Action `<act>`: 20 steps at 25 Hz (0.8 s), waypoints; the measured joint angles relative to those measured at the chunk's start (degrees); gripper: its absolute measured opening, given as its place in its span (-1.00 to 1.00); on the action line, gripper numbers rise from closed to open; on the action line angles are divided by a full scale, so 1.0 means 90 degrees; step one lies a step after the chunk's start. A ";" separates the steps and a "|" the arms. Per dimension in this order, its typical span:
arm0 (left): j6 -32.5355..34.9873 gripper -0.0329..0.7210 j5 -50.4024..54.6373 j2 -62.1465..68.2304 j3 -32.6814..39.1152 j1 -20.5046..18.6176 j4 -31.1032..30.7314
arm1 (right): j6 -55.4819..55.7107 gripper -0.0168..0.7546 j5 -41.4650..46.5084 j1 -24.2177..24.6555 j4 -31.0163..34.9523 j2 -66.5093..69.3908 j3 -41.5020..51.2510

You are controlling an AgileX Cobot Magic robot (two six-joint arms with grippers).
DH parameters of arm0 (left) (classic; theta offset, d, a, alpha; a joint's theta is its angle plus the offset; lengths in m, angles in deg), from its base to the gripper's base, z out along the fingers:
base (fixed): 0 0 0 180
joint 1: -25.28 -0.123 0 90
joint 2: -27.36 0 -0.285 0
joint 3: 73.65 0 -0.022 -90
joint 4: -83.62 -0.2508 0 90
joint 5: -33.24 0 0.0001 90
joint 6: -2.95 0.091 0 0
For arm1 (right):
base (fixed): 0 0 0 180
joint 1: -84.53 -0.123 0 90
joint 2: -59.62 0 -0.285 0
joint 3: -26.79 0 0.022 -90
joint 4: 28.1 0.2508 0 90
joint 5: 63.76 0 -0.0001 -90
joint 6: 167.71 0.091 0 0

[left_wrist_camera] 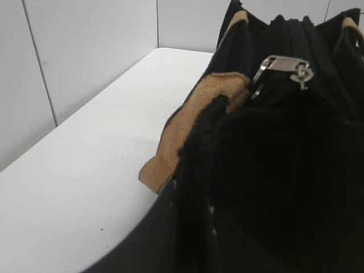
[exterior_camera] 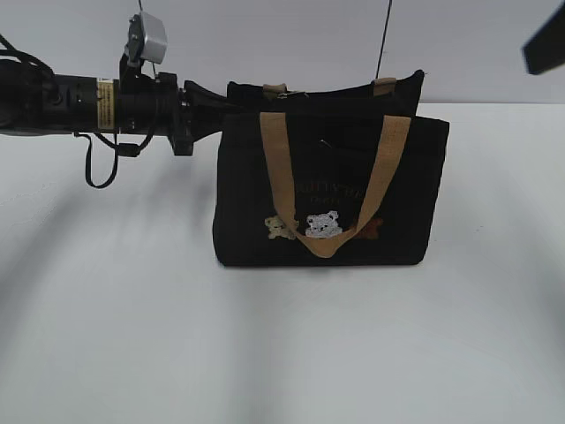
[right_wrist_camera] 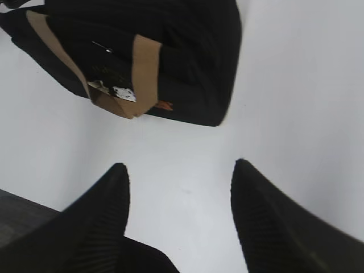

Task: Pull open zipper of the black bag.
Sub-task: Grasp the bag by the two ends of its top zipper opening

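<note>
So we're at the grab-and-brace stage: the black bag (exterior_camera: 331,190) sits upright mid-table, and our left gripper (exterior_camera: 205,104) is clamped nearly shut on its top left corner. The zipper (left_wrist_camera: 282,67) pull lies just beyond (silvery, not dark). Our right gripper (right_wrist_camera: 179,219) hangs spread and empty, well off. Next we'd bring it down onto that pull.

black bag (exterior_camera: 353,238): black, tan straps | bear patches (exterior_camera: 322,226): cream, white, brown | table (exterior_camera: 265,353): white
</note>
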 joint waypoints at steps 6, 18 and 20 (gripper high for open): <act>0.0000 -0.82 0.0033 0.0000 0.0000 0.0020 0.0018 | 0.1121 0.16 0.0069 -0.0894 -0.0013 0.1878 -0.1702; -0.0005 -0.81 0.0220 0.0000 -0.0012 0.0043 0.0049 | 0.1816 0.16 0.0141 -0.1676 -0.0020 0.4424 -0.3991; -0.0005 -0.81 0.0220 0.0000 -0.0012 0.0043 0.0049 | 0.1830 0.16 0.0044 -0.1676 -0.0020 0.4703 -0.4094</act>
